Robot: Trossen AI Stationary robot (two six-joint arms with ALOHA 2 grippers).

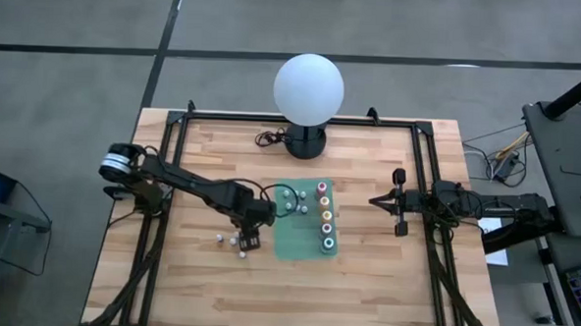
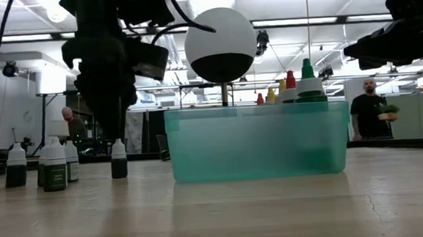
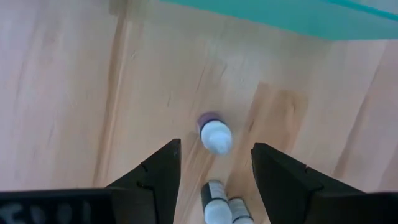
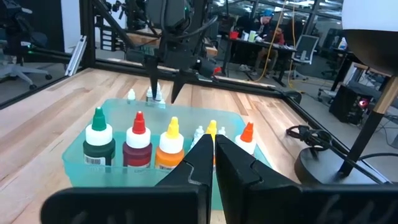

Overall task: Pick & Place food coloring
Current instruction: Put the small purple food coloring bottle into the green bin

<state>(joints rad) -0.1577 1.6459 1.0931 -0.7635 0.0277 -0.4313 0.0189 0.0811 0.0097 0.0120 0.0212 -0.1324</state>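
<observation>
Wooden table, left gripper open and empty, above a small whitish bottle standing between its fingers

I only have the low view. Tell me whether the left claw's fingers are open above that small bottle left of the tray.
Observer: Open. The left wrist view shows the left claw with a white-capped bottle in the gap between its fingers, not gripped.
Operator: Count the coloured tops in the tray.
Observer: From above, five coloured-top bottles stand in one row along the right side of the green tray.
Operator: Report the right claw.
Observer: The right claw is shut and empty, off the tray's right edge, pointing at it.
</observation>
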